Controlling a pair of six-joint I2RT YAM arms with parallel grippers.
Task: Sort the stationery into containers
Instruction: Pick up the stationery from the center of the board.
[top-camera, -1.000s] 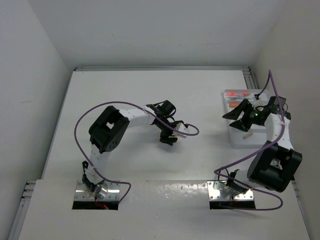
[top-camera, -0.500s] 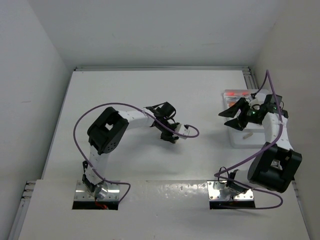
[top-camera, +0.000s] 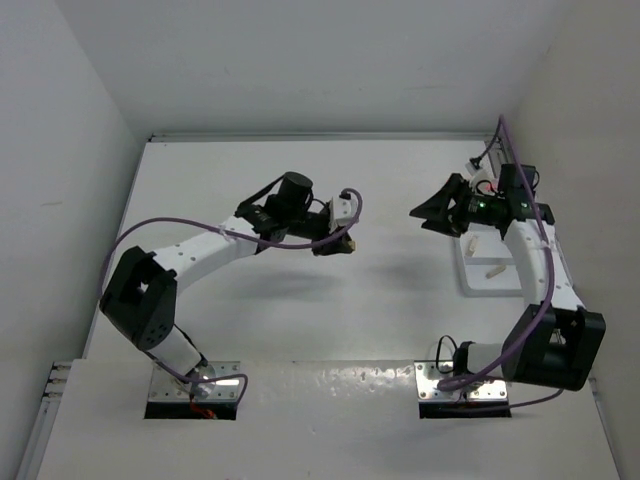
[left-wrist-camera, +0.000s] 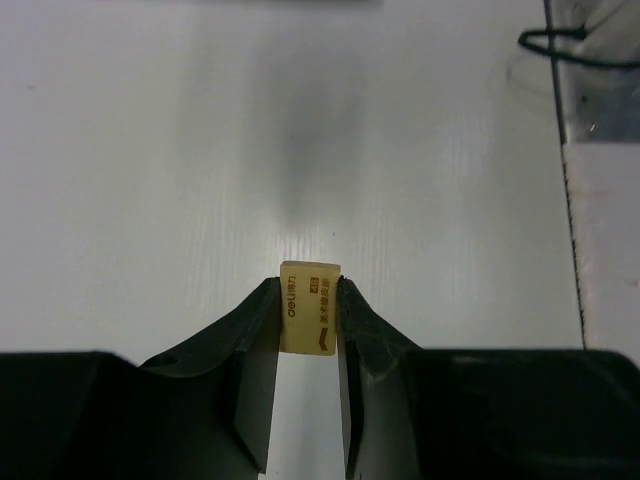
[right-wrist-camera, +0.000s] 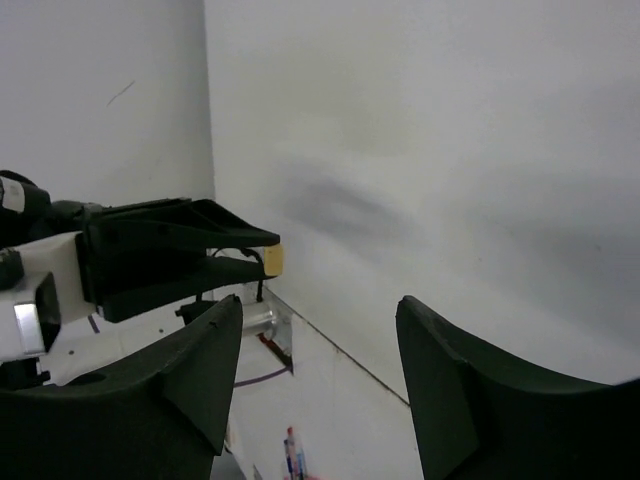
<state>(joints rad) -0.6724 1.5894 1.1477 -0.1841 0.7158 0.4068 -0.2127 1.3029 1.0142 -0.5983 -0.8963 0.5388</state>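
A tan eraser block (left-wrist-camera: 310, 306) with brown print stands upright between the fingers of my left gripper (left-wrist-camera: 305, 292), which is shut on it above the bare table. From above, the left gripper (top-camera: 336, 243) hangs over the table's middle, arm stretched out. The right wrist view also catches that eraser (right-wrist-camera: 272, 260) at the tip of the left gripper. My right gripper (top-camera: 428, 212) is open and holds nothing, lifted to the left of the white tray (top-camera: 478, 282). In its own view the right gripper (right-wrist-camera: 320, 305) shows wide-apart fingers. A pale small item (top-camera: 494, 269) lies in the tray.
A red and blue pen (right-wrist-camera: 293, 452) shows low in the right wrist view. The right arm hides much of the tray. White walls close the table at the back and both sides. Purple cables loop along both arms.
The left gripper has shut on the tan eraser, and that arm has stretched out and lifted it. The right gripper has risen higher and swung left.
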